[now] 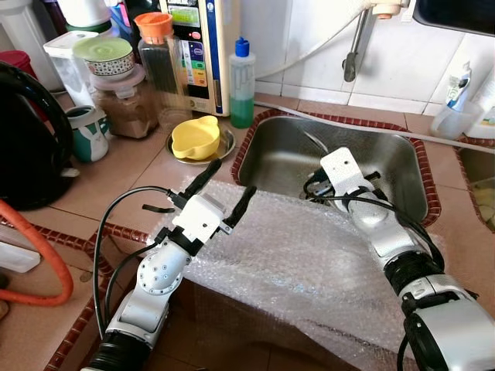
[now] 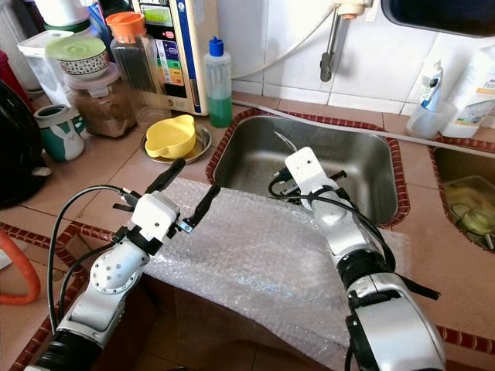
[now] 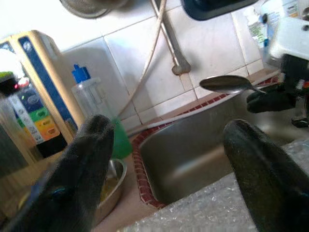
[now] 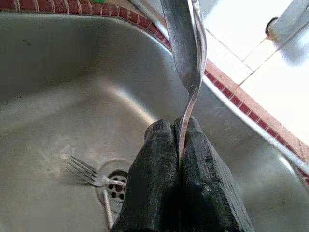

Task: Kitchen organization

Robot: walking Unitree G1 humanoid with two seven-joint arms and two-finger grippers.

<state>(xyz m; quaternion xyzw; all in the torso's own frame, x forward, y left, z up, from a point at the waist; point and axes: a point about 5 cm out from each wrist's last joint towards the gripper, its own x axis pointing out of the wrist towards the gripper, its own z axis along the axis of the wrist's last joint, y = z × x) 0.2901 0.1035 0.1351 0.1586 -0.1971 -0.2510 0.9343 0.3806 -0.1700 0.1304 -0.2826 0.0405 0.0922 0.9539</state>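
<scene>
My right gripper (image 4: 179,126) is shut on the handle of a steel spoon (image 4: 186,48), which it holds up over the steel sink (image 1: 278,154). The spoon's bowl also shows in the left wrist view (image 3: 224,83). A fork (image 4: 91,175) lies on the sink floor by the drain. My left gripper (image 1: 232,178) hangs open and empty just above the left part of a sheet of bubble wrap (image 1: 309,263), which covers the counter in front of the sink.
A yellow bowl (image 1: 195,137) in a steel dish sits left of the sink, beside a green soap bottle (image 1: 241,85). Jars (image 1: 124,93) and a black kettle (image 1: 23,147) crowd the left counter. A tap (image 1: 352,54) hangs above the sink.
</scene>
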